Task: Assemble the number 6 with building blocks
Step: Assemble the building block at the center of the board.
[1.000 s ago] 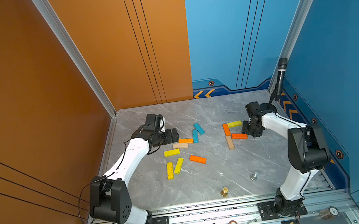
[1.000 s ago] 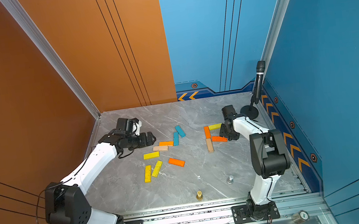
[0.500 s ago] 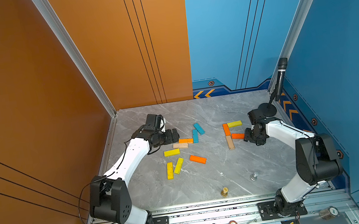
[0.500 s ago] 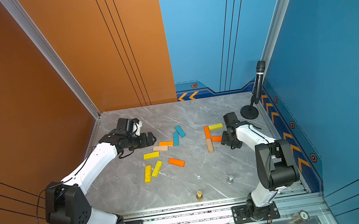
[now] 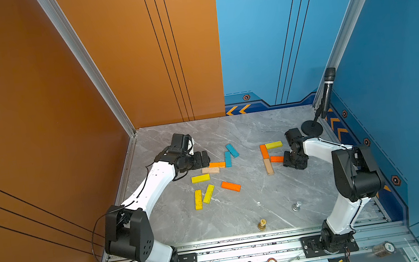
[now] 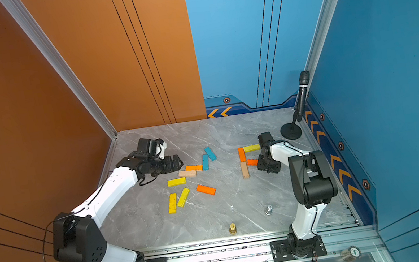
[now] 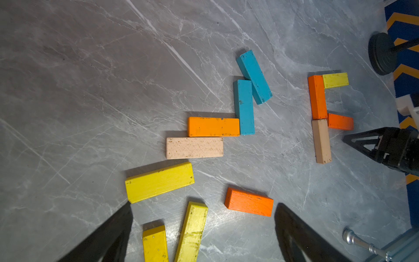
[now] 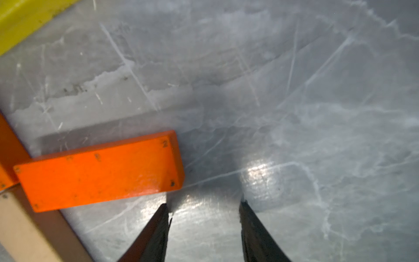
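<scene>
At the right of the grey floor, building blocks lie end to end as part of the number 6: an orange plank (image 5: 264,151), a yellow one (image 5: 273,145), a tan one (image 5: 268,166) and a partly hidden orange plank (image 5: 277,159) (image 8: 99,172). My right gripper (image 5: 286,162) (image 8: 204,204) is low, just off that plank's free end, open and empty. At the left lie several loose planks: teal (image 5: 228,159), orange (image 5: 217,164), tan (image 5: 210,170), yellow (image 5: 200,178) and orange (image 5: 231,186). My left gripper (image 5: 207,160) (image 7: 215,204) hovers beside them, wide open and empty.
A microphone stand (image 5: 311,128) stands at the back right, close behind the right arm. A gold piece (image 5: 262,224) and a silver piece (image 5: 296,205) stand near the front edge. Orange and blue walls close in the left, back and right.
The right gripper has drawn back toward the front, off the orange plank, and has come down lower. Its jaws have narrowed a little. The left arm and the planks have not moved.
</scene>
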Available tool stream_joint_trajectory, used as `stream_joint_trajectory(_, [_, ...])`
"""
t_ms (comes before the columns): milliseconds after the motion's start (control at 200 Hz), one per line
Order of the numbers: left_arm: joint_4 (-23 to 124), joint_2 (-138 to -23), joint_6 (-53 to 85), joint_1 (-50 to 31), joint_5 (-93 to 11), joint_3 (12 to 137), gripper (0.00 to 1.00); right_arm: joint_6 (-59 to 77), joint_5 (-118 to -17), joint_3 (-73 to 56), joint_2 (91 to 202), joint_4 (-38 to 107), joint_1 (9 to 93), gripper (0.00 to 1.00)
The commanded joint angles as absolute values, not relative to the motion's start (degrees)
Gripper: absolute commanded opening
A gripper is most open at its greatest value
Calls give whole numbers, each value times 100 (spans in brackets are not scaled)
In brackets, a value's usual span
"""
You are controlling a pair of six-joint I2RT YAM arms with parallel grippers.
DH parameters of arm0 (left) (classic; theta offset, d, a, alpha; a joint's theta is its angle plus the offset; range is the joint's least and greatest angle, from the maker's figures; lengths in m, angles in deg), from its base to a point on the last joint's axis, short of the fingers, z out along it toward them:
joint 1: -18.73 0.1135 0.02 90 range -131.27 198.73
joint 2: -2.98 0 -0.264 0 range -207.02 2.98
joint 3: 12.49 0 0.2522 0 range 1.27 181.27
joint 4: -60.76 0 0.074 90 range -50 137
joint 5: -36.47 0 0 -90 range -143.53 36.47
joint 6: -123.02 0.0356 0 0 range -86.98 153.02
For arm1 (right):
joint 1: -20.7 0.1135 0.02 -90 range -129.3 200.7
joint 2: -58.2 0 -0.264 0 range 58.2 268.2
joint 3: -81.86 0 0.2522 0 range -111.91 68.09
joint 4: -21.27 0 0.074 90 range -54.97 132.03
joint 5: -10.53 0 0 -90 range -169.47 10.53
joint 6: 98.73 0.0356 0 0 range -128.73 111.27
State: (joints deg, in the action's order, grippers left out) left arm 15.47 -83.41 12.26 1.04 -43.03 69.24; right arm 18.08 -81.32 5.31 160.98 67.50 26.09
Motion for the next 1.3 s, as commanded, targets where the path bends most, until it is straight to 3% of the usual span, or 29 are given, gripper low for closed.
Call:
stream_joint_trajectory(0, [1395,-8407,1322,98,-4358,7114,98,1695,-8306,294,16272,6822,2553,51])
stream_joint_trajectory(456, [1398,-8504,1307,161,-4309,7139,98,1631,-8251,42,16490,6870,2544,51])
stream_joint_trajectory(841, [1395,-8553,1300,157,-4283,7160,98,1581,-8248,26,15654,7071,2246,51])
stream_joint_trajectory(1297, [1373,-8510,1336,133,-4326,7143,98,737,-8245,-919,16696,7237,1730,56])
